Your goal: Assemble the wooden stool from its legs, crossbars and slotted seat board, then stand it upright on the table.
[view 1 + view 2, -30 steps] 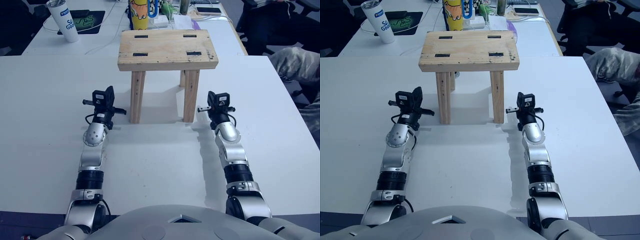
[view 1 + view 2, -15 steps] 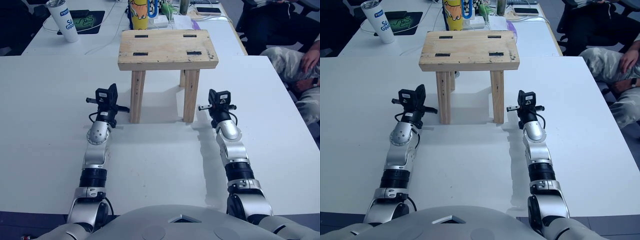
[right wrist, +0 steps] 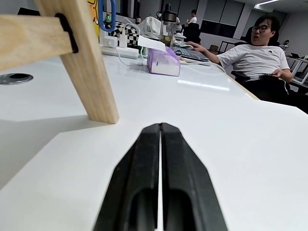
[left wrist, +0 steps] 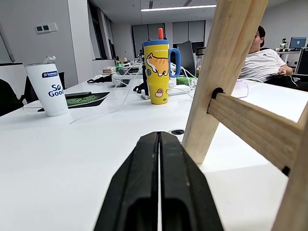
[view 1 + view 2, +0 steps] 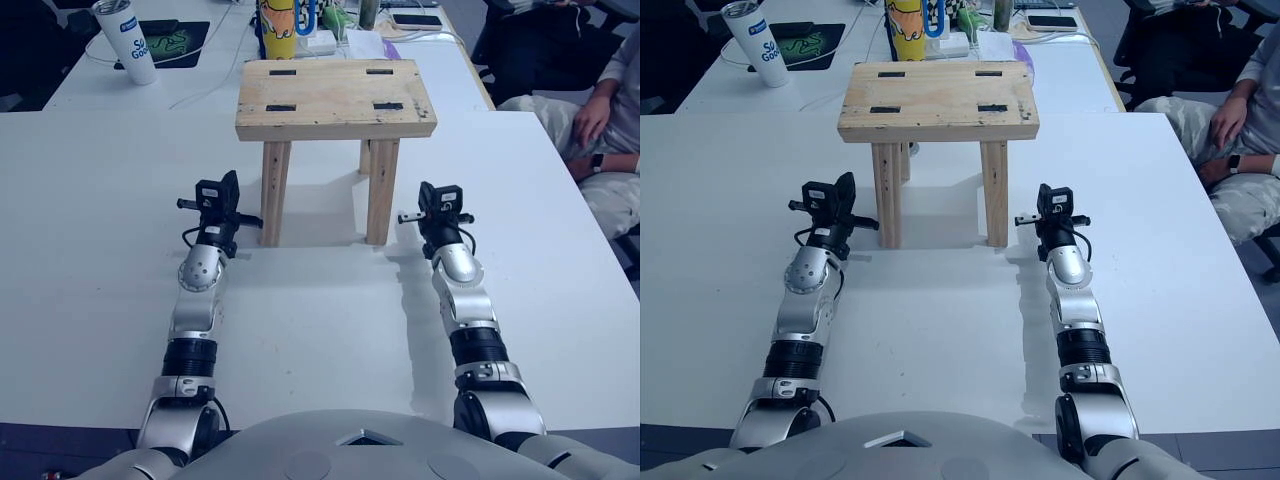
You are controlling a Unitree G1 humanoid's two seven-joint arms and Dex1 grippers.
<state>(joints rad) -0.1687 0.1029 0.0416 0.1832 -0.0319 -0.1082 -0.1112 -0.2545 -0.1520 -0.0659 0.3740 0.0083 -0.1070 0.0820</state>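
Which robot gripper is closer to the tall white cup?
Left. The left gripper is left of the wooden stool, same side as the tall white cup; the right gripper is right of the stool.

White table (image 5: 90, 250); assembled wooden stool (image 5: 335, 95) upright on it.

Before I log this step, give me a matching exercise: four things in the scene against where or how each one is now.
Things:
1. stool
2. left gripper
3. right gripper
4. tumbler

States:
A. far back, to the left
B. shut, low beside the stool's right front leg
C. upright, seat on top, between the two grippers
D. shut, low beside the stool's left front leg

Pairs: 1-C, 2-D, 3-B, 4-A
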